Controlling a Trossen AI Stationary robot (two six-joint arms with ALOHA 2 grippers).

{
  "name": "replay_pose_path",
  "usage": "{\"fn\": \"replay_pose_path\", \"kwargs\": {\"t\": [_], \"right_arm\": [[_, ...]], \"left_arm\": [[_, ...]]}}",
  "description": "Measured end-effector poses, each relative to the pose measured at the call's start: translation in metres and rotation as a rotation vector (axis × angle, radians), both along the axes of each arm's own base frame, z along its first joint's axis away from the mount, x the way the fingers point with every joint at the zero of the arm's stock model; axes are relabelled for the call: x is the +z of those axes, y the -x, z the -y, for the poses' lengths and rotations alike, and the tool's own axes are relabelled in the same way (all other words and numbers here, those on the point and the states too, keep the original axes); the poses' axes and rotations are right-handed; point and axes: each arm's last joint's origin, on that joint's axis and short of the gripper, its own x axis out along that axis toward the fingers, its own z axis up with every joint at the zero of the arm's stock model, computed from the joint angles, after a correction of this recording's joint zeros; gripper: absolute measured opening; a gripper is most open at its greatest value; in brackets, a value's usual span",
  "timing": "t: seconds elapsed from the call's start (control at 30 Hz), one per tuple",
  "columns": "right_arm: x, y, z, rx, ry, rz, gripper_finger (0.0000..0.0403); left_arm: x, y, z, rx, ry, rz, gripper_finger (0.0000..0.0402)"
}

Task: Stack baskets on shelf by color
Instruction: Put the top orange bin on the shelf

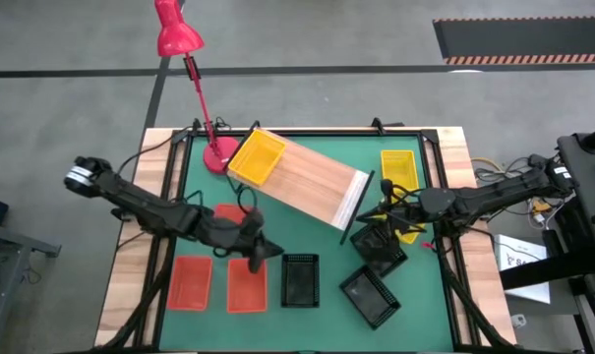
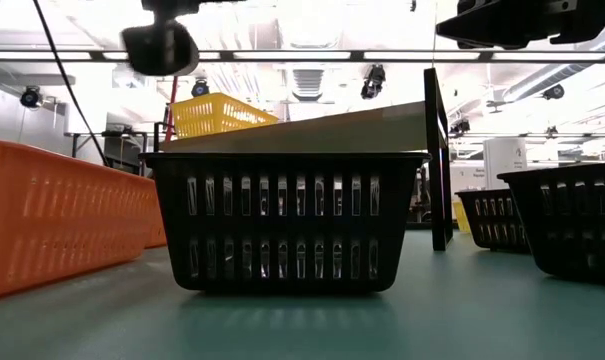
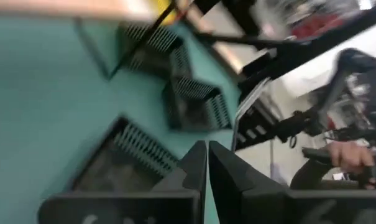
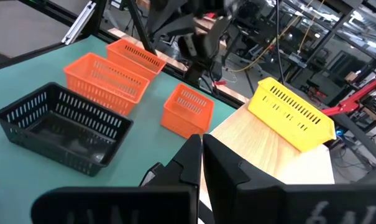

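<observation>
Both grippers are seen clenched and empty: the left gripper (image 1: pixel 269 252) is held above the orange baskets (image 1: pixel 246 283), the right gripper (image 1: pixel 368 213) beside the shelf's (image 1: pixel 312 185) near end, on which one yellow basket (image 1: pixel 257 157) is set.

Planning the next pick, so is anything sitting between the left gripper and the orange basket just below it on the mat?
Nothing visible. The left gripper, shut, is well above the far rim of the orange basket, with a black basket to its right and another orange basket behind.
</observation>
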Motion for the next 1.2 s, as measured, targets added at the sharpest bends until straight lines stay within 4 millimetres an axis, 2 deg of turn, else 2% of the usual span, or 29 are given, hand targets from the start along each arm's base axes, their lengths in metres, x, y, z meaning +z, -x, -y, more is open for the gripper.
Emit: {"fn": "replay_pose_path", "kwargs": {"t": [0.17,0.3,0.37,0.5,0.63,0.9,1.2], "right_arm": [[0.000,0.001,0.000,-0.002,-0.007,-0.007,0.0009],[-0.001,0.001,0.000,-0.002,-0.005,-0.014,0.0009],[-0.001,0.001,0.000,-0.002,-0.005,-0.016,0.0009],[-0.001,0.002,0.000,-0.002,-0.005,-0.021,0.0009],[-0.002,0.002,0.000,-0.002,-0.004,-0.029,0.0009],[-0.003,0.002,0.000,-0.003,0.000,-0.047,0.0009],[-0.004,0.002,0.001,-0.002,0.005,-0.053,0.0009]], "left_arm": [[-0.018,0.008,-0.001,0.106,0.079,-0.335,0.0001],[-0.033,0.022,-0.012,0.248,0.056,-0.620,0.0001],[-0.038,0.024,-0.017,0.324,0.065,-0.697,0.0001],[-0.040,0.016,-0.021,0.371,0.077,-0.712,0.0001],[-0.050,0.007,-0.021,0.402,0.048,-0.745,0.0001],[-0.056,-0.024,-0.014,0.432,0.009,-0.813,0.0001],[-0.047,-0.028,-0.018,0.423,-0.126,-0.842,0.0001]]}}
